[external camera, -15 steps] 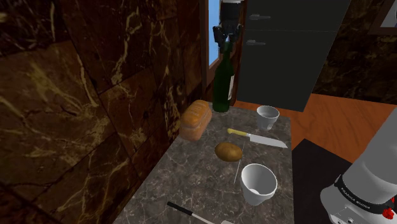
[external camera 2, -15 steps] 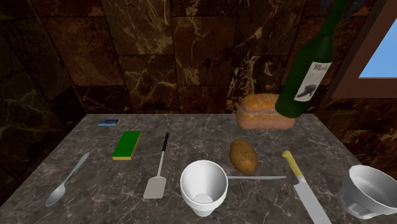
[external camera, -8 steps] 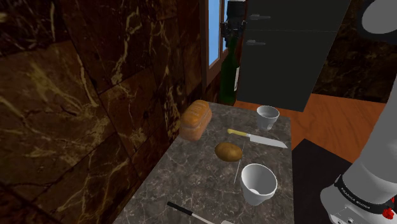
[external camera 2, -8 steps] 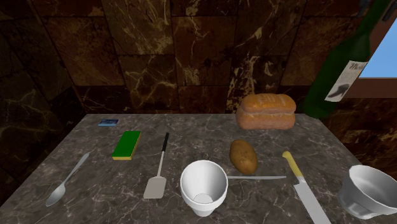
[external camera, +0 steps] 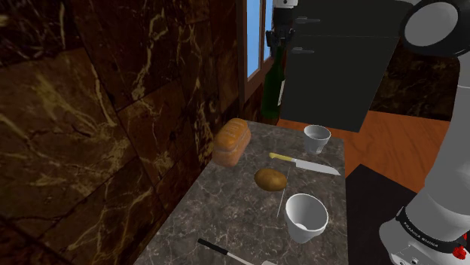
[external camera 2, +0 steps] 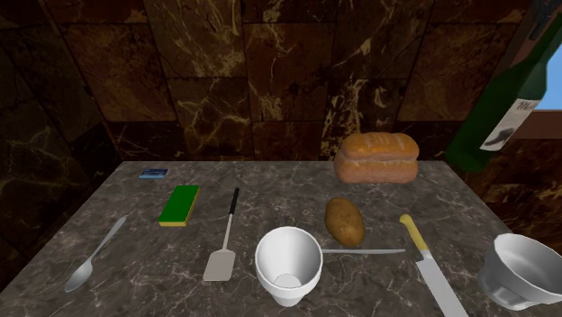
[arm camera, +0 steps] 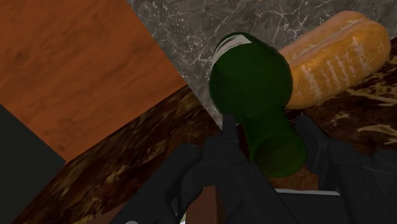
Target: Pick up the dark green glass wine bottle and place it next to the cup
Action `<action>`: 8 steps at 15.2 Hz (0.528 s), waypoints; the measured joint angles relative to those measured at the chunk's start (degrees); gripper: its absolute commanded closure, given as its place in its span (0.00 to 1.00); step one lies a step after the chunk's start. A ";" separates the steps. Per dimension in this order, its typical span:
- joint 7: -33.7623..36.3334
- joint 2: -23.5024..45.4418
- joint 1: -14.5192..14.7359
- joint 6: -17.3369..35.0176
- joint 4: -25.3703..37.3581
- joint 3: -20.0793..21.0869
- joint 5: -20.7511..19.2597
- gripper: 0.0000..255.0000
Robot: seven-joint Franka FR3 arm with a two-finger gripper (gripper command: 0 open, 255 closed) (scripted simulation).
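Note:
The dark green wine bottle [external camera: 273, 90] with a pale label hangs in the air above the far end of the marble counter [external camera: 245, 207], beyond the bread loaf [external camera: 232, 141]. My gripper [external camera: 280, 39] is shut on its neck from above. In the second exterior view the bottle [external camera 2: 505, 106] leans at the right edge, off the surface. The wrist view looks down the bottle [arm camera: 251, 89], whose neck is clasped between the black fingers [arm camera: 225, 137]. A small grey cup [external camera: 316, 138] stands at the far right corner of the counter. A bigger white cup [external camera: 305, 217] stands nearer the stand.
Between the cups lie a yellow-handled knife [external camera: 305, 163] and a potato [external camera: 270, 179]. A spatula [external camera 2: 225, 239], a green sponge [external camera 2: 180, 204] and a spoon [external camera 2: 95, 257] lie further along the counter. A dark marble wall runs along one side, and a dark cabinet [external camera: 339, 68] stands behind.
The gripper has carried the bottle up off the counter and toward the shoulder view's right. In the second exterior view the bottle has slid to the right edge.

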 measured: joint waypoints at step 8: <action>-0.50 -2.57 -0.54 7.67 -10.23 -0.08 0.42 1.00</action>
